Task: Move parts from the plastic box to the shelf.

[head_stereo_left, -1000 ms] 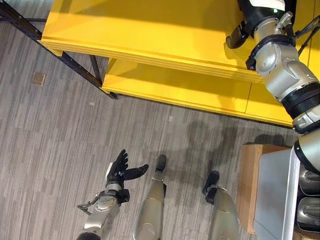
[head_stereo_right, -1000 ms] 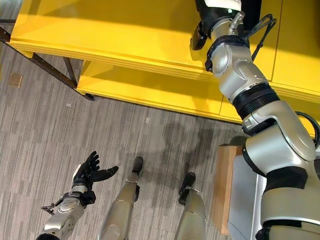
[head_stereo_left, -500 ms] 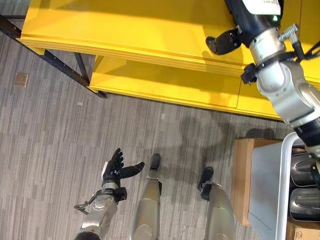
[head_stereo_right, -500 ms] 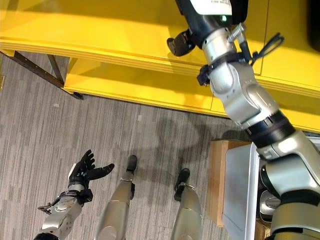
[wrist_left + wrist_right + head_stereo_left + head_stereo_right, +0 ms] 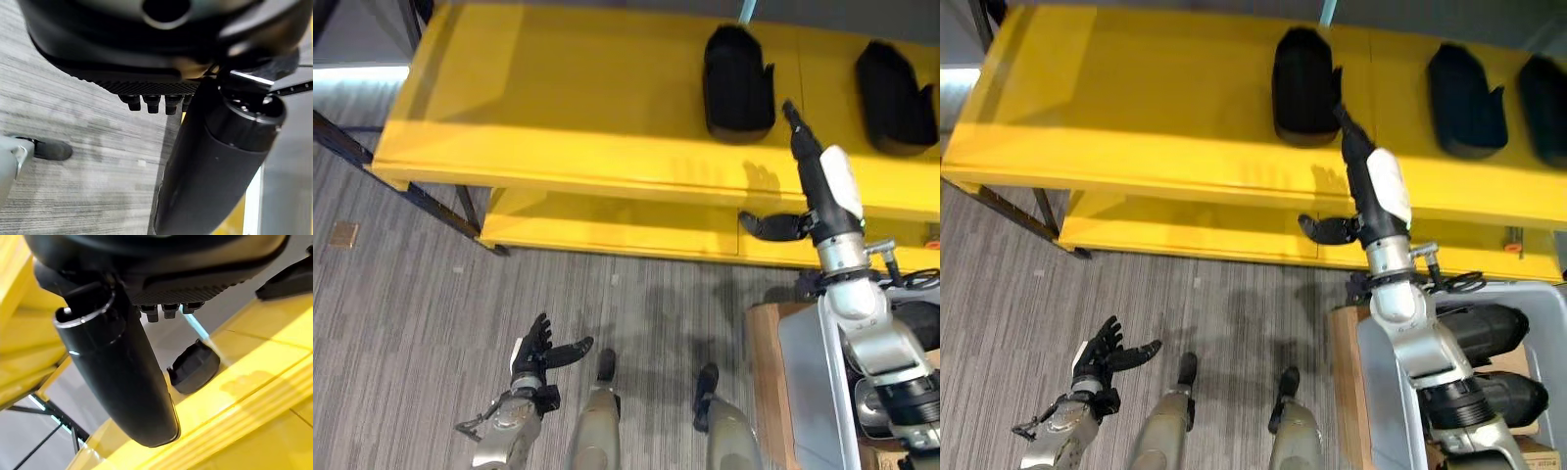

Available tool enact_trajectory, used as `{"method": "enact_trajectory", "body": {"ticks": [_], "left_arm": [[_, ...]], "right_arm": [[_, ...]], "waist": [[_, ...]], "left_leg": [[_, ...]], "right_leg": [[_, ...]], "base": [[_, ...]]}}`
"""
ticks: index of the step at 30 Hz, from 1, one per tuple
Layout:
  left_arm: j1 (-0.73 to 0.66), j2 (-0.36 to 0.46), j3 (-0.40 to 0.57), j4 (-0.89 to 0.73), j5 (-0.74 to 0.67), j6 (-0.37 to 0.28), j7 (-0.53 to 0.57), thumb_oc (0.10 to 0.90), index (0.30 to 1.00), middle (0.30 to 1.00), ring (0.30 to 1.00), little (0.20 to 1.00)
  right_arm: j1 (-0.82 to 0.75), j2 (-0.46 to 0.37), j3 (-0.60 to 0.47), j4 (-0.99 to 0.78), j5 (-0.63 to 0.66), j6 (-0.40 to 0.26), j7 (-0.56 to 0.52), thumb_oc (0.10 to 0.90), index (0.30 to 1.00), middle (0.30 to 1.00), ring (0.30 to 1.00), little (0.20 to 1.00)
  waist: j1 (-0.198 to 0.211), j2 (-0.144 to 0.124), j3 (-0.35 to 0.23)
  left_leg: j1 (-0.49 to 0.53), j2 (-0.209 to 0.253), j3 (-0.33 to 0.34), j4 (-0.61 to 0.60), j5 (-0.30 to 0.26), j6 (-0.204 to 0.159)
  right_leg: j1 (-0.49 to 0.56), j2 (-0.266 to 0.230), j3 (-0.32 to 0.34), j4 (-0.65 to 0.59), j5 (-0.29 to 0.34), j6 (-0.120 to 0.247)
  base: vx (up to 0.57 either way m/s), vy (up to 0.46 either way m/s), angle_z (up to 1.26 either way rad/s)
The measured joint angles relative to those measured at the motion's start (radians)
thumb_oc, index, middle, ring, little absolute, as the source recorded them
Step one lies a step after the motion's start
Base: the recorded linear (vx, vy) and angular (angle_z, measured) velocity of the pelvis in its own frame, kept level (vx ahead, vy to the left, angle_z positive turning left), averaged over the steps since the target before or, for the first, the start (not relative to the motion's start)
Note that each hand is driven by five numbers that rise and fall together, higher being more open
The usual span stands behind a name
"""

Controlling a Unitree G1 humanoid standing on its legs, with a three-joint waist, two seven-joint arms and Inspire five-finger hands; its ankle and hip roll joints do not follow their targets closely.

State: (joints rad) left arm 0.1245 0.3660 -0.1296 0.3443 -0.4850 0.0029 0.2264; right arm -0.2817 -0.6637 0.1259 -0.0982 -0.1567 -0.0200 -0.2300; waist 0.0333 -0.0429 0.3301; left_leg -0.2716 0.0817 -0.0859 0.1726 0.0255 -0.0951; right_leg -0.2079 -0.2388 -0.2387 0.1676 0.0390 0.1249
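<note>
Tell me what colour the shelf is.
Bright yellow; the shelf shows best in the right eye view.

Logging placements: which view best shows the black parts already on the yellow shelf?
The right eye view: three black parts lie in a row on the yellow shelf. The left eye view shows two. The right wrist view shows two past the open right robot hand.

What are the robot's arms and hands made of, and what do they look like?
Both arms are smooth silver-grey segments with black rings at the joints. The right hand is dark with a white cover on its back; the left hand is dark too, with slim fingers and a pale patch.
</note>
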Motion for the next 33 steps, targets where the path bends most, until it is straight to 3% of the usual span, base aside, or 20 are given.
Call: {"method": "enact_trajectory", "body": {"ticks": [1,2,7,9,12,14,16,22,24,25,26,27,28,29,30,31,32,33], "left_arm": [[0.022,-0.006,0.008,0.001,0.0,0.011,-0.001,0.9,1.0,1.0,1.0,1.0],[0.037,-0.01,0.01,0.001,0.001,0.013,-0.001,0.9,1.0,1.0,1.0,1.0],[0.05,-0.043,0.033,0.001,0.03,0.018,-0.007,0.9,1.0,1.0,1.0,1.0],[0.055,-0.046,0.034,0.0,0.03,0.021,-0.015,0.9,1.0,1.0,1.0,1.0],[0.065,-0.084,0.058,-0.001,0.031,0.039,-0.017,0.9,1.0,1.0,1.0,1.0],[0.085,-0.087,0.054,-0.001,0.031,0.04,-0.018,0.9,1.0,1.0,1.0,1.0],[0.099,-0.094,0.061,-0.002,0.033,0.043,-0.017,0.9,1.0,1.0,1.0,1.0],[0.095,-0.091,0.05,0.004,0.084,0.043,-0.027,0.9,1.0,1.0,1.0,1.0],[0.082,-0.086,0.045,0.006,0.109,0.042,-0.042,0.9,1.0,1.0,1.0,1.0],[0.074,-0.082,0.041,0.006,0.11,0.04,-0.043,0.9,1.0,1.0,1.0,1.0],[0.074,-0.081,0.041,0.008,0.111,0.04,-0.041,0.9,1.0,1.0,1.0,1.0],[0.069,-0.079,0.041,0.026,0.111,0.039,-0.039,0.9,1.0,1.0,1.0,1.0],[0.063,-0.079,0.039,0.054,0.111,0.039,-0.04,0.9,1.0,1.0,1.0,1.0],[0.053,-0.084,0.036,0.079,0.11,0.039,-0.04,0.9,1.0,1.0,1.0,1.0],[0.053,-0.103,0.047,0.091,0.108,0.039,-0.036,0.9,1.0,1.0,1.0,1.0],[0.08,-0.142,0.053,0.088,0.106,0.035,-0.027,0.9,1.0,1.0,1.0,1.0],[0.092,-0.162,0.055,0.083,0.103,0.035,-0.025,0.9,1.0,1.0,1.0,1.0],[0.11,-0.183,0.058,0.076,0.099,0.035,-0.016,0.9,1.0,1.0,1.0,1.0]], "right_arm": [[0.08,0.086,-0.03,-0.024,0.045,-0.002,0.013,0.9,1.0,1.0,1.0,1.0],[0.107,0.12,-0.034,-0.028,0.066,-0.006,0.014,0.9,1.0,1.0,1.0,1.0],[0.157,0.166,-0.04,-0.027,0.173,-0.014,0.048,0.9,1.0,1.0,1.0,1.0],[0.158,0.167,-0.041,-0.027,0.189,-0.017,0.05,0.9,1.0,1.0,1.0,1.0],[0.24,0.283,-0.123,-0.035,0.251,-0.039,0.068,0.9,1.0,1.0,1.0,1.0],[0.286,0.294,-0.125,-0.035,0.282,-0.035,0.067,0.9,1.0,1.0,1.0,1.0],[0.37,0.352,-0.158,-0.045,0.32,-0.039,0.083,0.9,1.0,1.0,1.0,1.0],[0.527,0.392,-0.191,-0.056,0.384,-0.041,0.115,0.9,1.0,1.0,1.0,1.0],[0.551,0.4,-0.202,-0.058,0.397,-0.042,0.119,0.9,1.0,1.0,1.0,1.0],[0.556,0.418,-0.219,-0.058,0.398,-0.043,0.119,0.9,1.0,1.0,1.0,1.0],[0.553,0.434,-0.225,-0.058,0.405,-0.044,0.114,0.9,1.0,1.0,1.0,1.0],[0.531,0.454,-0.228,-0.048,0.424,-0.058,0.105,0.9,1.0,1.0,1.0,1.0],[0.51,0.463,-0.227,-0.042,0.439,-0.069,0.093,0.9,1.0,1.0,1.0,1.0],[0.514,0.465,-0.227,-0.026,0.445,-0.088,0.082,0.9,1.0,1.0,1.0,1.0],[0.509,0.46,-0.226,-0.001,0.446,-0.089,0.069,0.9,1.0,1.0,1.0,1.0],[0.491,0.454,-0.229,0.033,0.459,-0.087,0.045,0.9,1.0,1.0,1.0,1.0],[0.495,0.443,-0.227,0.034,0.466,-0.086,0.04,0.9,1.0,1.0,1.0,1.0],[0.507,0.428,-0.227,0.031,0.467,-0.086,0.043,0.9,1.0,1.0,1.0,1.0]], "waist": [[-0.004,-0.015,-0.05],[-0.009,-0.018,-0.073],[-0.031,-0.026,-0.138],[-0.029,-0.027,-0.141],[-0.033,-0.031,-0.15],[-0.038,-0.035,-0.171],[-0.056,-0.042,-0.184],[-0.125,-0.051,-0.197],[-0.148,-0.051,-0.197],[-0.169,-0.047,-0.195],[-0.17,-0.044,-0.192],[-0.171,-0.034,-0.179],[-0.175,-0.02,-0.163],[-0.179,-0.007,-0.155],[-0.172,0.004,-0.149],[-0.142,0.054,-0.132],[-0.125,0.078,-0.131],[-0.106,0.097,-0.123]], "left_leg": [[0.054,0.0,0.007,-0.045,0.003,0.0],[0.076,-0.001,0.009,-0.061,0.003,0.0],[0.121,-0.002,0.024,-0.099,0.005,0.001],[0.135,0.003,0.033,-0.11,0.008,0.0],[0.198,0.005,0.06,-0.148,0.01,-0.001],[0.213,0.005,0.073,-0.161,0.01,-0.001],[0.225,-0.001,0.087,-0.16,0.005,0.005],[0.233,-0.049,0.155,-0.12,-0.027,0.043],[0.214,-0.067,0.192,-0.086,-0.042,0.061],[0.198,-0.077,0.228,-0.054,-0.056,0.078],[0.188,-0.081,0.268,-0.038,-0.068,0.093],[0.179,-0.075,0.33,-0.014,-0.089,0.109],[0.173,-0.062,0.383,0.01,-0.097,0.132],[0.177,-0.054,0.427,0.018,-0.098,0.141],[0.191,-0.038,0.484,0.006,-0.09,0.152],[0.211,0.013,0.592,-0.02,-0.075,0.164],[0.228,0.03,0.648,-0.058,-0.057,0.158],[0.238,0.041,0.679,-0.092,-0.051,0.154]], "right_leg": [[0.063,0.006,-0.007,-0.068,0.019,0.004],[0.087,0.007,-0.013,-0.091,0.023,0.006],[0.128,0.014,-0.009,-0.134,0.031,0.012],[0.129,0.018,0.002,-0.134,0.032,0.011],[0.164,0.022,0.026,-0.148,0.033,0.011],[0.17,0.021,0.035,-0.158,0.034,0.013],[0.174,0.017,0.048,-0.158,0.039,0.017],[0.132,-0.031,0.118,-0.113,0.053,0.039],[0.101,-0.05,0.154,-0.099,0.084,0.046],[0.065,-0.052,0.178,-0.1,0.133,0.043],[0.03,-0.048,0.204,-0.109,0.187,0.046],[0.001,-0.038,0.205,-0.156,0.302,0.053],[-0.009,-0.027,0.184,-0.206,0.38,0.004],[-0.01,-0.037,0.084,-0.214,0.328,0.013],[-0.016,-0.042,-0.076,-0.149,0.205,-0.026],[-0.022,-0.07,-0.345,0.062,0.074,-0.052],[-0.019,-0.096,-0.432,0.154,0.037,-0.043],[0.001,-0.117,-0.461,0.216,0.005,-0.028]], "base": [[0.13,0.069,-0.01],[0.11,0.057,-0.04],[0.04,0.034,-0.05],[0.06,0.07,-0.19],[0.03,0.086,-0.21],[0.02,0.148,-0.19],[-0.02,0.162,-0.21],[-0.07,0.199,-0.28],[-0.12,0.203,-0.54],[-0.11,0.19,-0.98],[-0.13,0.203,-1.59],[-0.08,0.231,-1.86],[-0.07,0.257,-1.73],[-0.08,0.232,-1.37],[-0.14,0.163,-1.9],[-0.13,0.058,-2.13],[-0.08,0.002,-2.31],[-0.03,-0.102,-1.54]]}}
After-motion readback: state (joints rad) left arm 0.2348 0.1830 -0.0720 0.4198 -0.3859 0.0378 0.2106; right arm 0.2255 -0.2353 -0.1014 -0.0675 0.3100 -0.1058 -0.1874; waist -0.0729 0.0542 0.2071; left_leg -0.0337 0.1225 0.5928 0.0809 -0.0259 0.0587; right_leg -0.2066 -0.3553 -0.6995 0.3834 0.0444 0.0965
